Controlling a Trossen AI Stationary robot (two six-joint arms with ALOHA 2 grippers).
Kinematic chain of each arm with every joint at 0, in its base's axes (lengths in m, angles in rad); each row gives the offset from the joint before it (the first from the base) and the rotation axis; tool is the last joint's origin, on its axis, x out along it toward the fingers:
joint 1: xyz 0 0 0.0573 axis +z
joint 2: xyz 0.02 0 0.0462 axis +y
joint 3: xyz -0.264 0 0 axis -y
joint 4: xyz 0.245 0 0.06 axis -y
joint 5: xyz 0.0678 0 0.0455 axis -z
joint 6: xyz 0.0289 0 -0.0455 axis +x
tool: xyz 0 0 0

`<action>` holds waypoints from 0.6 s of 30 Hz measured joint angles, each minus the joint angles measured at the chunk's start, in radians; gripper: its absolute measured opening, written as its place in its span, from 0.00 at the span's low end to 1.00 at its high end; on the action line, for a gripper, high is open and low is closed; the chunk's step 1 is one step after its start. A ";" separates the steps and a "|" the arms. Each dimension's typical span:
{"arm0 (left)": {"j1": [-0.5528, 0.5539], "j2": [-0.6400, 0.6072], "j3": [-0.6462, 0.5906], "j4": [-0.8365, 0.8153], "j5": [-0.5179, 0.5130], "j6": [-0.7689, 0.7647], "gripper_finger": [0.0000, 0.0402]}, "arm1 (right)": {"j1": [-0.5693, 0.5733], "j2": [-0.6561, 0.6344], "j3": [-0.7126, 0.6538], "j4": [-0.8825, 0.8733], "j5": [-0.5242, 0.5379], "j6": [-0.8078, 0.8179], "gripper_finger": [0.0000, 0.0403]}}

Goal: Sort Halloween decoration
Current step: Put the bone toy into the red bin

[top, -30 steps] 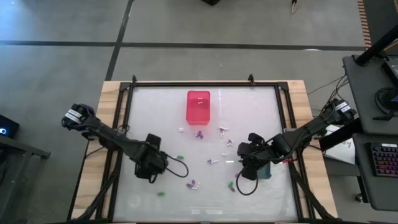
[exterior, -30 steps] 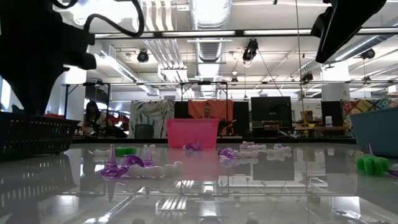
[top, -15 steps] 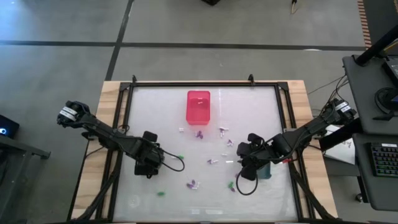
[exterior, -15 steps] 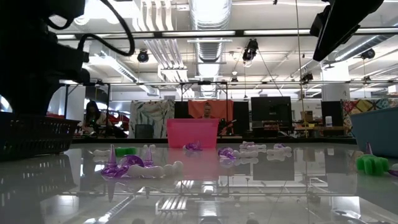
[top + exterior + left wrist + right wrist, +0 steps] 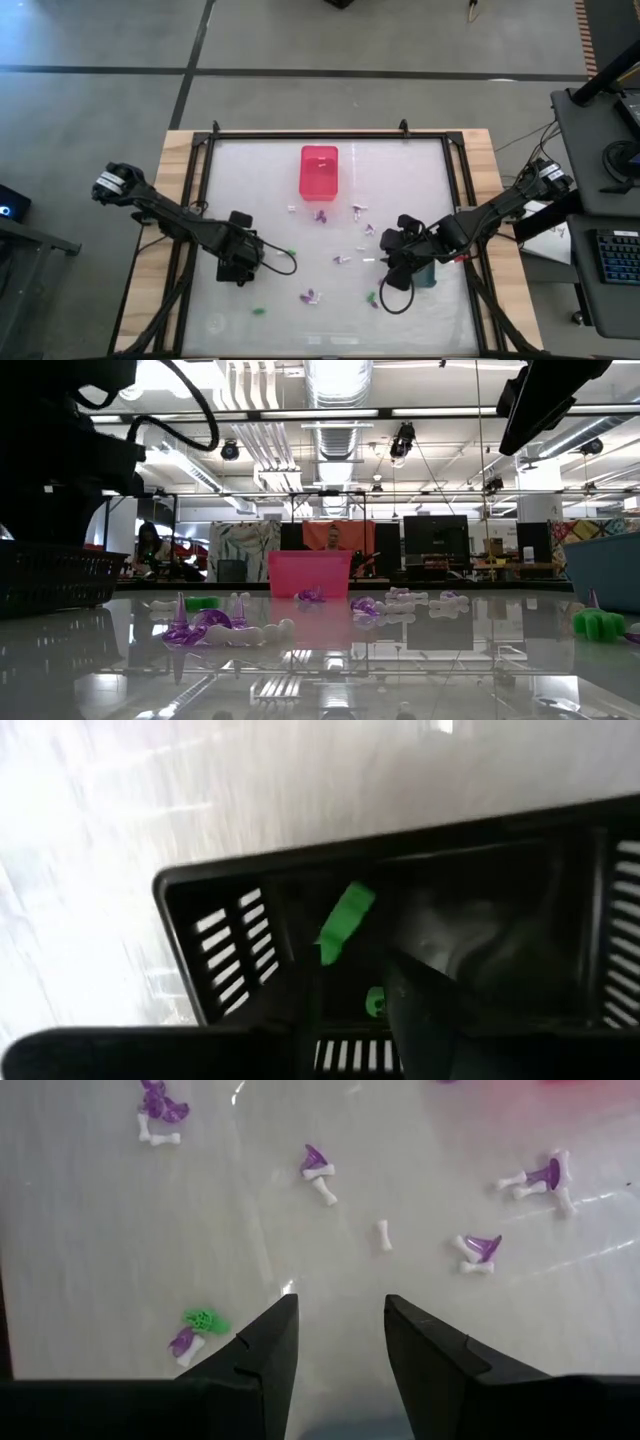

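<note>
Left claw (image 5: 240, 268) over black bin (image 5: 400, 920), width unclear; green pieces (image 5: 345, 920) inside. Check they dropped clear. Right claw (image 5: 337, 1342) part open.

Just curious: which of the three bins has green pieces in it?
The black slotted bin under the left gripper: two green pieces lie inside. It alone is black.

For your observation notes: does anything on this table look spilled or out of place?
Yes. Small purple, white and green pieces lie scattered loose across the table, outside the pink bin. Two green pieces are in the black basket.
</note>
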 joint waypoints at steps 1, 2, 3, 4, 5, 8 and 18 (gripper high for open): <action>0.000 -0.003 0.007 -0.003 0.000 0.000 0.23 | 0.000 0.000 0.000 0.000 0.004 0.008 0.35; 0.000 -0.007 0.017 -0.004 0.000 0.000 0.23 | 0.000 0.000 0.000 0.000 0.012 0.021 0.35; 0.000 -0.013 0.029 -0.004 0.000 0.000 0.23 | 0.000 0.000 0.000 0.000 0.019 0.033 0.35; 0.000 -0.020 0.039 -0.004 0.000 -0.002 0.23 | -0.002 0.000 0.000 0.000 0.020 0.040 0.35; 0.000 -0.029 0.050 -0.004 0.000 -0.009 0.23 | -0.003 0.000 0.000 0.000 0.021 0.046 0.35; -0.001 -0.072 0.073 -0.001 -0.003 -0.040 0.23 | -0.013 0.000 0.000 0.006 0.025 0.048 0.35; -0.042 -0.339 0.048 0.181 -0.179 -0.122 0.23 | -0.107 0.000 0.000 0.006 0.037 -0.007 0.35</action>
